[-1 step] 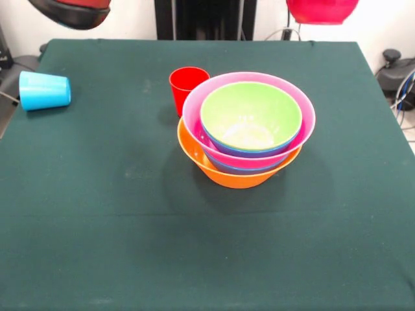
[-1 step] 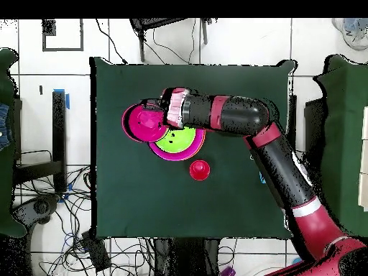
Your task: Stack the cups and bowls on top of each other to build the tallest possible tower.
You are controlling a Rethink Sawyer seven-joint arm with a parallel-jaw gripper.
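Front view, far left: light blue cup (image 1: 44,91) on its side on the green surface (image 1: 117,246). Centre: red cup (image 1: 187,85) upright, just clear of the tower (image 1: 246,133) (orange bowl (image 1: 224,173) as base, pink bowl (image 1: 194,110), lime green bowl (image 1: 249,116) innermost). Claw (image 2: 147,118): holding a raised pinkish-red bowl.

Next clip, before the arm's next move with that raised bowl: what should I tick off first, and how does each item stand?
1. Tower sound: ok; lime green bowl sits nested on top, orange bowl is the base.
2. Raised pinkish-red bowl above the tower: not ok; it hangs well off to one side.
3. Gripper hold on that bowl: ok; the bowl is held up in the air.
4. Red cup apart from the tower: ok; it stands upright right behind the rim.
5. Light blue cup out of the way: ok; it lies on its side far from the tower.
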